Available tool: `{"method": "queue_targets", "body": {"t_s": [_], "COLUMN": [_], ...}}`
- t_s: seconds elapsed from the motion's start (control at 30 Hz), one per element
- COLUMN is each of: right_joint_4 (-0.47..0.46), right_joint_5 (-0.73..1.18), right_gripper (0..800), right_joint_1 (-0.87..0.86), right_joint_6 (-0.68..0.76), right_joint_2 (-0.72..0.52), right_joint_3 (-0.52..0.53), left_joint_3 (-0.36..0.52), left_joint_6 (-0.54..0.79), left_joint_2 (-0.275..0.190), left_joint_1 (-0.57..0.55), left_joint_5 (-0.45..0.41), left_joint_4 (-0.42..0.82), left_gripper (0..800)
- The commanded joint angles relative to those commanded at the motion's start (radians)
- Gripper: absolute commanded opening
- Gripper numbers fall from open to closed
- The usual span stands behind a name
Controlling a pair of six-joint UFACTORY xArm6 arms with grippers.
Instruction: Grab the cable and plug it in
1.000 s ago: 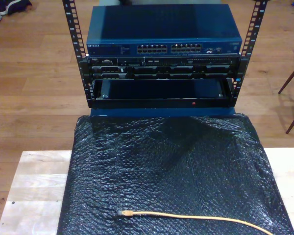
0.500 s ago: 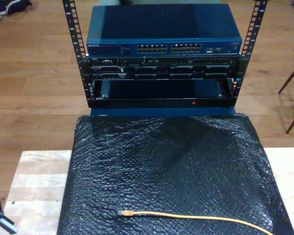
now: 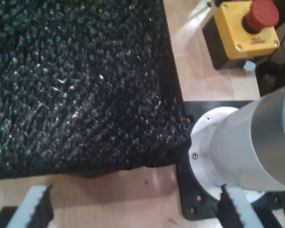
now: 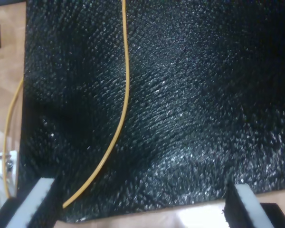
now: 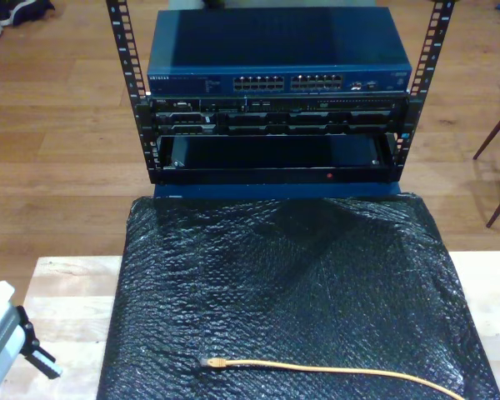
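On the desk: one pale wooden desk (image 5: 67, 292), draped across its middle by one black bubble-wrap sheet (image 5: 292, 292).
Cable count: one orange-yellow cable (image 5: 317, 368) lies on the sheet near its front edge in the exterior view, its plug (image 5: 210, 363) pointing toward that view's left, the cord trailing off toward the lower right corner of that view.
Cable, second wrist view: the cord (image 4: 126, 95) curves across the sheet (image 4: 190, 104) and crosses its edge onto bare wood; a further stretch lies on the wood beside the sheet.
Rack: one black open-frame rack (image 5: 275, 125) stands beyond the sheet on the wood floor (image 5: 58, 150), carrying one blue network switch (image 5: 279, 62) with two blocks of ports on its face, darker panels below it, and an open bay at the bottom.
Tools: my first tool (image 3: 133, 211) has its two padded fingers spread wide, with nothing between them, above the sheet's corner and bare wood; my second tool (image 4: 142, 206) is likewise spread wide and empty, above the sheet's edge.
Arm: one pale arm (image 5: 4, 342) shows at the exterior view's lower left, over bare desk beside the sheet; which arm it is cannot be told.
Other items: one yellow box with a red stop button (image 3: 247, 28) sits on the wood; one silver arm base (image 3: 242, 142) on a black plate touches the sheet's corner.
Open room: bare wood flanks the sheet on both sides in the exterior view; the sheet between cable and rack carries nothing.
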Motion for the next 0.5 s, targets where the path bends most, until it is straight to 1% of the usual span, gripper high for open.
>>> {"method": "queue_targets", "body": {"t_s": [0.33, 0.5], "right_joint_4": [-0.011, -0.021], "right_joint_5": [-0.218, -0.313], "right_gripper": [796, 798], "right_joint_1": [0.292, 0.451], "right_joint_6": [0.201, 0.311], "right_joint_2": [-0.072, -0.097], "right_joint_3": [0.110, 0.150], "left_joint_3": [0.002, 0.011], "left_joint_6": [-0.057, -0.086], "left_joint_2": [-0.002, -0.005], "left_joint_1": [-0.006, -0.006], "left_joint_5": [-0.003, -0.023], "left_joint_4": [-0.020, -0.021], "left_gripper": [800, 800]}}
